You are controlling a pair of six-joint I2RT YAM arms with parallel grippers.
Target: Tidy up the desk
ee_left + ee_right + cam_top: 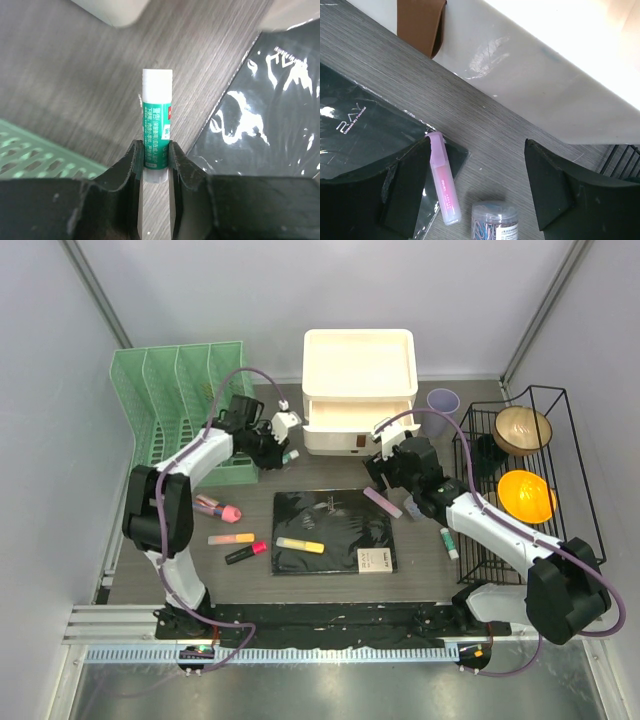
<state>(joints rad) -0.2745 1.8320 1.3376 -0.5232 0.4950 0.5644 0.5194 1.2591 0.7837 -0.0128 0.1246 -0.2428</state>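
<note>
Green-labelled glue stick (pixel 156 135) between left fingers (pixel 126 169)

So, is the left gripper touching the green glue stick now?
Touching. The left wrist view shows the left gripper closed on the glue stick, with both fingers pressed against its lower body and no gap on either side.

Spread across dark wood-grain table (pixel 240 580): black notebook (pixel 334 530) mid-table, green file sorter (pixel 185 410) back left, cream drawer unit (pixel 358 390) behind, lilac cup (pixel 443 403) beside it, wire rack (pixel 530 480) at right; three markers (pixel 231 538) left of notebook, white-green stick (pixel 449 543) just beside rack.
</note>
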